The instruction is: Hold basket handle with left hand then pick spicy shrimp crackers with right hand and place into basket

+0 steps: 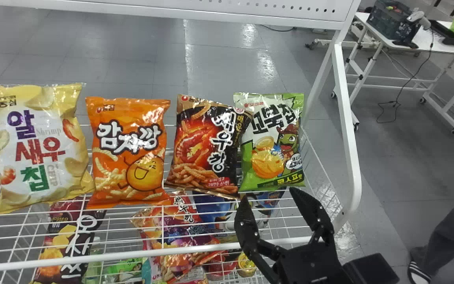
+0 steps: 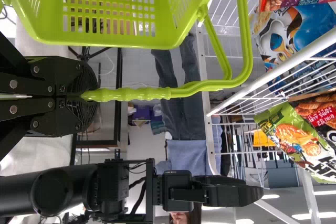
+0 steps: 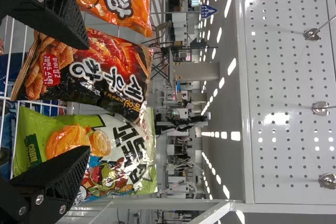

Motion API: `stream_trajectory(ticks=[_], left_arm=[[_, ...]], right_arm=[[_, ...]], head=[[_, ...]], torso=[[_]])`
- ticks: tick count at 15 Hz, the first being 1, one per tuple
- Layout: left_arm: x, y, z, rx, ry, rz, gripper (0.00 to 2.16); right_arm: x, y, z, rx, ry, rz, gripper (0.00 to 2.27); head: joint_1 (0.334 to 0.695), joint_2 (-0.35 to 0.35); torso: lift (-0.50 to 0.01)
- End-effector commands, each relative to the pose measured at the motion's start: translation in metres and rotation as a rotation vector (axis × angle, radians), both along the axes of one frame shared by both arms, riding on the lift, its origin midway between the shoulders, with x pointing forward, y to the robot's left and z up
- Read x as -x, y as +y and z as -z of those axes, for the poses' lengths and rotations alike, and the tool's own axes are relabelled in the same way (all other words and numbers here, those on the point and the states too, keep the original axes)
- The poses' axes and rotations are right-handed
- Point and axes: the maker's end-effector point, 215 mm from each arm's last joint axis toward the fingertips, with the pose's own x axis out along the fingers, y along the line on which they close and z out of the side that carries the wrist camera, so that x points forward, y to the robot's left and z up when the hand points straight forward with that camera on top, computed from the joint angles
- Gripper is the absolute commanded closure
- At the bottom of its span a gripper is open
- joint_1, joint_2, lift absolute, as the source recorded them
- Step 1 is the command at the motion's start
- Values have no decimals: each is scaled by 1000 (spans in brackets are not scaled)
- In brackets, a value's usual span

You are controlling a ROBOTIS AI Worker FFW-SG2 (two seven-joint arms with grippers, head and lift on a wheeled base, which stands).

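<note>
Your spicy shrimp crackers (image 1: 201,152), a plump black-and-red bag, face you on the wire rack (image 1: 93,258), top toward twelve o'clock; your lime-green basket (image 2: 110,39) hangs beneath its handle (image 2: 199,86).

Shiny grey floor (image 1: 132,59), white table (image 1: 423,39) — ceiling lights (image 3: 235,136)

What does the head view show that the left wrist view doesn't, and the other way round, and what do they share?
The head view has the yellow-and-white bag and the orange bag beside it.

The left wrist view has the left gripper clamped on the handle of the green basket.

Both have the spicy shrimp crackers, the green-and-white bag next to them, a blue bag lower down, the white wire rack and the right gripper.
</note>
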Motion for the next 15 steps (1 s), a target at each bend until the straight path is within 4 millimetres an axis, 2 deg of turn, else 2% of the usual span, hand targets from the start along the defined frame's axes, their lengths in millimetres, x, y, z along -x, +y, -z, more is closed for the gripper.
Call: stream_trajectory(ticks=[1,10,15], left_arm=[[0,-1,-1,4,0,-3,1895],[3,-2,-1,9,7,-3,1895],[7,-3,-3,15,8,0,1895]], right_arm=[[0,1,1,-3,4,0,140],[0,4,1,-10,6,-1,140],[-10,15,19,14,70,-7,140]], head=[[695,-185],[695,-180],[695,-172]], torso=[[-37],[-37],[-37]])
